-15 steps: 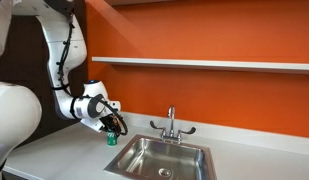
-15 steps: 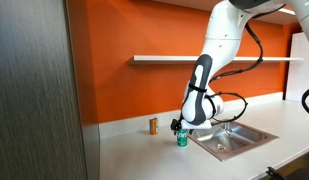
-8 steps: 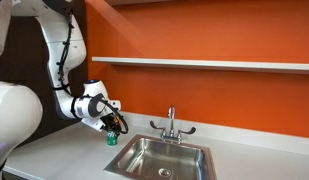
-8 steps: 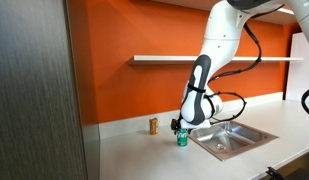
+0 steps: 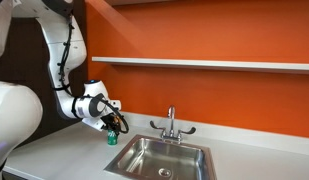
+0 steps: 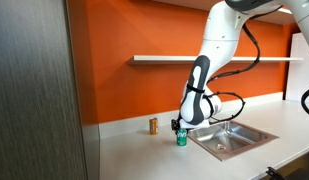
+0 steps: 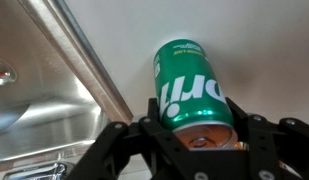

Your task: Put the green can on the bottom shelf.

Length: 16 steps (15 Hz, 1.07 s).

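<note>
The small bright-green metal can (image 7: pixel 194 90) stands upright on the grey desk (image 7: pixel 264 40), just beside the steel sink (image 7: pixel 44 100). The black pincer (image 7: pixel 194 128) is closed, with one jaw at each side of the can. The can is probably light, smooth and easily dented, so take it gently at mid-height.

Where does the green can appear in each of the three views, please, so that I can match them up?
Exterior view: the green can stands low, left of centre, by the left end of the steel sink.
Exterior view: the green can stands low, right of centre, just left of the steel sink.
Wrist view: the green can fills the middle, with the steel sink at left.
Shared landmark: the steel sink.
</note>
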### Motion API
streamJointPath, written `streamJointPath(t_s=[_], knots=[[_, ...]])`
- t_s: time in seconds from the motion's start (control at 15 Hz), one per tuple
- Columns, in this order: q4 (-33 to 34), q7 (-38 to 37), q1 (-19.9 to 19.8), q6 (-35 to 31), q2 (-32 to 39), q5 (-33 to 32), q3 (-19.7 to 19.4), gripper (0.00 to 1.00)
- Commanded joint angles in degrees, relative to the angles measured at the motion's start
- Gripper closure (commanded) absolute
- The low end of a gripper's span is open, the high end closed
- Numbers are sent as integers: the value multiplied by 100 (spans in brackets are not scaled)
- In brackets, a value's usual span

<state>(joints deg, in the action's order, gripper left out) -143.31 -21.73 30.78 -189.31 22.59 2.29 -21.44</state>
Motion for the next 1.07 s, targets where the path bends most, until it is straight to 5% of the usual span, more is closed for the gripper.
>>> streamJointPath(t_s=[0.0,0.53,1.0], knots=[[108,-72,46,30,81,68,-21,61],[-35,-66,204,777,-514,85,-139,61],[-93,-277,888,1777,-1250,-141,-811,61]])
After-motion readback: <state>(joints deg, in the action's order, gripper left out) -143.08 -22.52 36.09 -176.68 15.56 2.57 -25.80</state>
